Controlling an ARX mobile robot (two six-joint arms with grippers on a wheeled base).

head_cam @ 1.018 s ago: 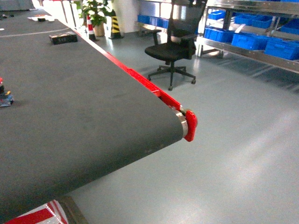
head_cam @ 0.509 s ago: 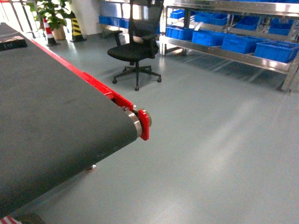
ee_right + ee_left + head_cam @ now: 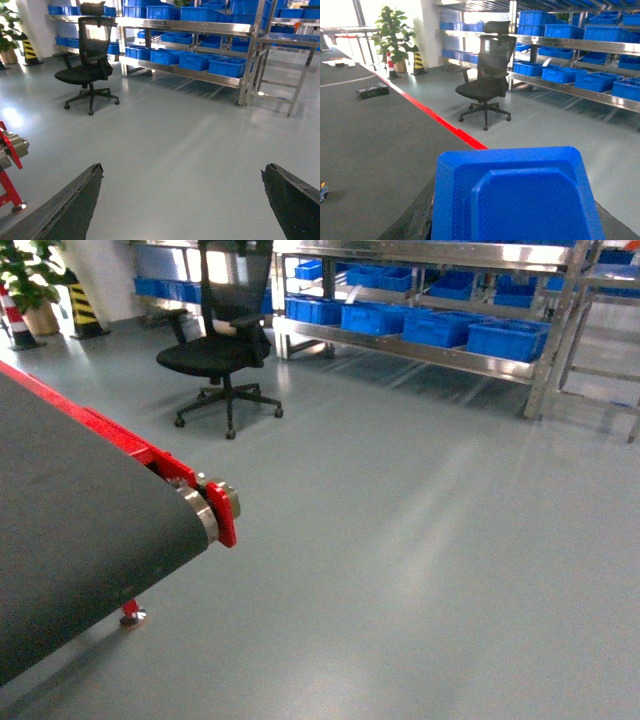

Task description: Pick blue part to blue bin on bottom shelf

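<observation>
Head view: end of a dark conveyor belt (image 3: 80, 550) fills the lower left, w/ a red side rail (image 3: 110, 435) and a steel roller (image 3: 205, 515) at its tip. Grey floor (image 3: 420, 570) beyond. A black office chair (image 3: 225, 340) stands at upper left. Behind it a steel rack (image 3: 545, 350) runs along the back; its bottom shelf (image 3: 430, 355) carries a row of blue bins (image 3: 505, 338). A plant (image 3: 30, 275) sits in the top-left corner. No arm shows here.

Left wrist view: a blue part (image 3: 515, 197) fills the lower frame, close to the lens, above the belt's edge. It is a flat plastic piece w/ cut corners and a raised inner panel. Fingers clamp it. Chair, plant and rack w/ bins stand behind, well apart from the part.

Right wrist view: two dark fingers (image 3: 65, 205), one at each lower corner, set wide apart w/ nothing between them; right gripper (image 3: 180, 210) hangs over bare floor. Rack and bins lie far ahead; which bin is the target, cannot tell.
</observation>
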